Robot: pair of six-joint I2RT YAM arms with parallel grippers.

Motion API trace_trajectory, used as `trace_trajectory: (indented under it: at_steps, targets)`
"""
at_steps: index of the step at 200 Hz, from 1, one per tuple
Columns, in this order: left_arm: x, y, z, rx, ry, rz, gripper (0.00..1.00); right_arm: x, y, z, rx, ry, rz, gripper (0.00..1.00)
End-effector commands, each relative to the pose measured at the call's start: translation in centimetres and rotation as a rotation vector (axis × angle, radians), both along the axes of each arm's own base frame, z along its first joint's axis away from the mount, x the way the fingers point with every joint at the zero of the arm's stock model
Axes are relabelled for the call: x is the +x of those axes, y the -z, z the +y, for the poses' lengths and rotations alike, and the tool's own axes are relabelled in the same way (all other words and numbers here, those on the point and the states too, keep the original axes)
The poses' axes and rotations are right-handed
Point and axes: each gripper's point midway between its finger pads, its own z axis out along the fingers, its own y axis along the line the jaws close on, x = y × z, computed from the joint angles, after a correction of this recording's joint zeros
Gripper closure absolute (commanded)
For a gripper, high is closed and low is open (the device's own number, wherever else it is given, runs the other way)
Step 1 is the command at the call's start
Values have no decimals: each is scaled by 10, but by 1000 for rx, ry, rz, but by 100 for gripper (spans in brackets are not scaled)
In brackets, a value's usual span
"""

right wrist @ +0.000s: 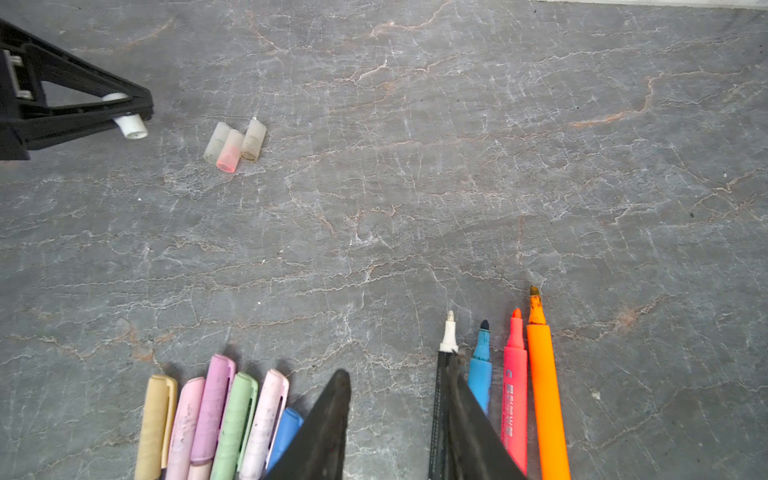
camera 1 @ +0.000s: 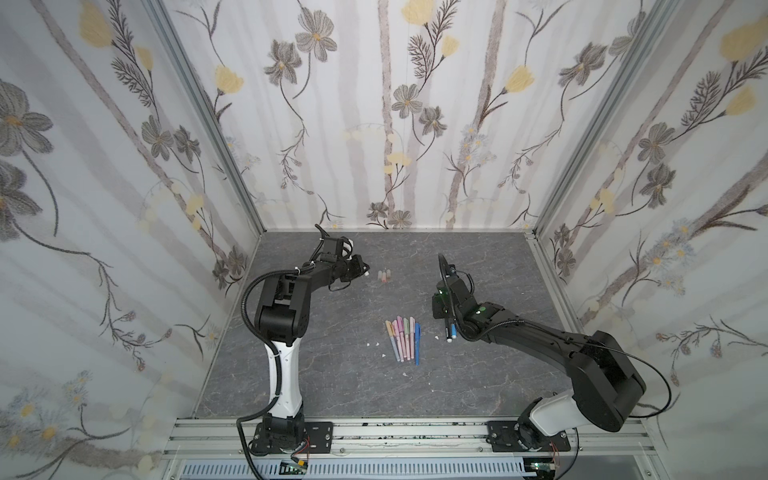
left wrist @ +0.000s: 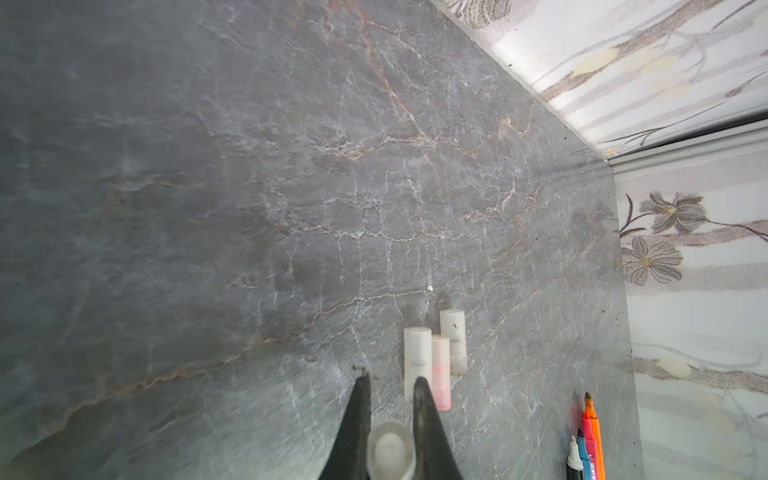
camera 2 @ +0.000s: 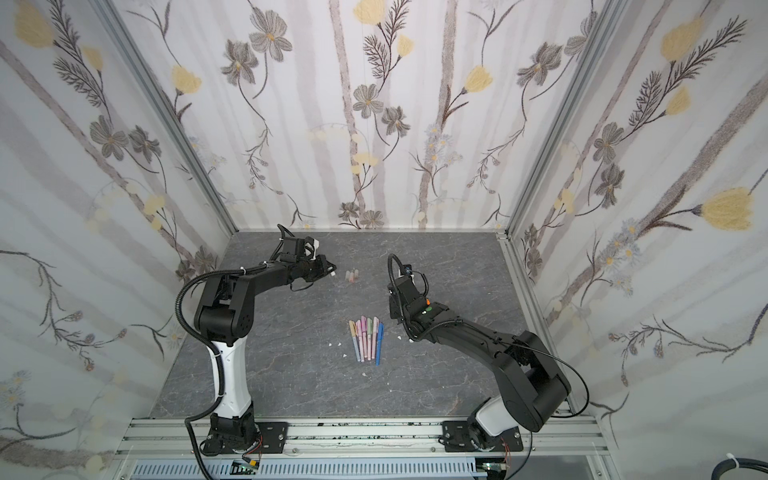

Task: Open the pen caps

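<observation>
Grey veined stone covers the tabletop (camera 1: 332,386), boxed in by flowered walls (camera 1: 395,104). The left hand (right wrist: 137,112) reaches over the far part, left of centre, its fingers pressed onto a white cap (right wrist: 131,126) that pokes out past the tips. The right hand (right wrist: 399,365) hangs low over the right middle, fingers spread with bare tabletop between them, gripping nothing.

A row of capped pens (camera 1: 401,338), pastel yellow, pink, purple and green with a blue one at the end, lies side by side near the centre. Four uncapped markers (right wrist: 515,374), black, blue, red and orange, lie parallel just beside the right hand with their tips bare. One finger overlaps the black one in the right wrist view, and I cannot tell whether they touch.

Three loose caps (camera 1: 384,275), two whitish and one pink-tinted, lie touching one another near the left hand. A few white specks (camera 1: 377,344) dot the stone near the pens.
</observation>
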Motion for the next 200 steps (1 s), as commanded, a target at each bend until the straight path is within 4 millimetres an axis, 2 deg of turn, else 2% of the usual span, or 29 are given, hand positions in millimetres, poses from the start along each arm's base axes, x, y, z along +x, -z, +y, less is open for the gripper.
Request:
trace_trajectory:
  at_steps: [1,43,95,157,200]
  targets:
    - [4,5,-7,7,21,4,100,-2,-3,1,15,-12,-10,62]
    - [0,20,-13,10,40,28,100,-6,1,1,25,-17,-2,63]
    - [-4,32,-20,23,56,46,85,-6,3,0,25,-15,-3,63]
    - [-5,31,-26,21,65,44,72,-9,7,2,26,-22,7,64]
    - [-6,29,-24,22,58,40,71,-11,10,3,22,-25,11,64]
